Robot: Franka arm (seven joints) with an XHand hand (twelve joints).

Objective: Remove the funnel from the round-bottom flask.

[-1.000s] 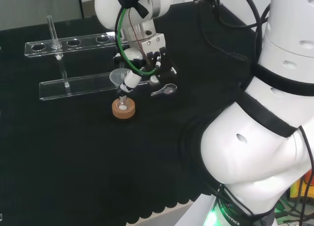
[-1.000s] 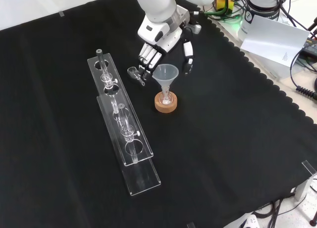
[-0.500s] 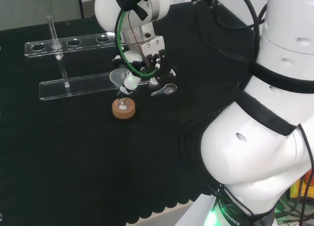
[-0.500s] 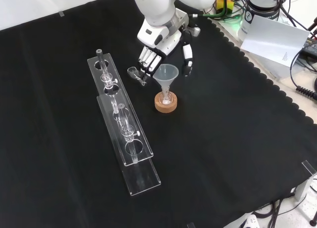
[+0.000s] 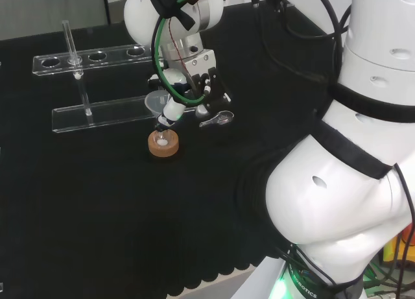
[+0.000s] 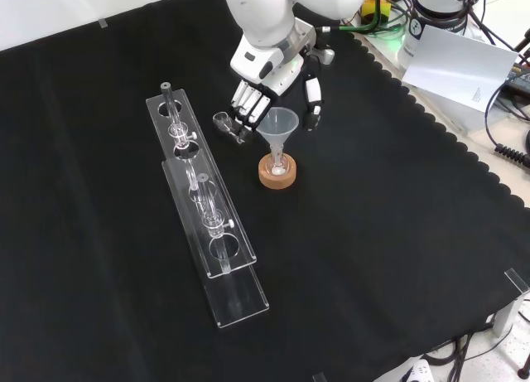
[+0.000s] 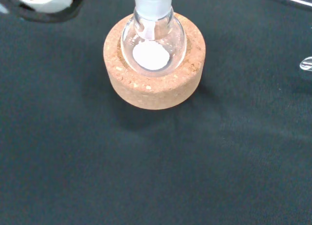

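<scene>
Cork stand (image 6: 277, 172): a tan ring out in the middle of the table, nearer the far edge in the front view, cradling the round-bottom flask (image 7: 153, 39).
Funnel (image 6: 277, 124): clear, seated in the flask neck, cone wide open to the top, stem running down inside the glass.
Hand (image 6: 270, 74): right up at the funnel, coming over from the table's far edge; fingers (image 6: 248, 100) hang straightish on one side of the cone, the thumb (image 6: 312, 100) on the other.
Grip: fingers spread either side, not closed on the cone as far as I can judge; contact too close to call.
Risk one: a sideways tug instead of a straight lift could tip the flask out of its ring, as the stem sits deep in the neck.
Risk two: if the stem binds, flask and funnel may rise together, then drop.
Risk three: the small glass piece (image 6: 225, 123) just beside the fingers could get knocked.
Wrist view's extra: white powder at the flask's bottom.
Front view's extra: the cone between fingers and thumb; the head view has the hand (image 5: 188, 85) crowding the funnel.
</scene>
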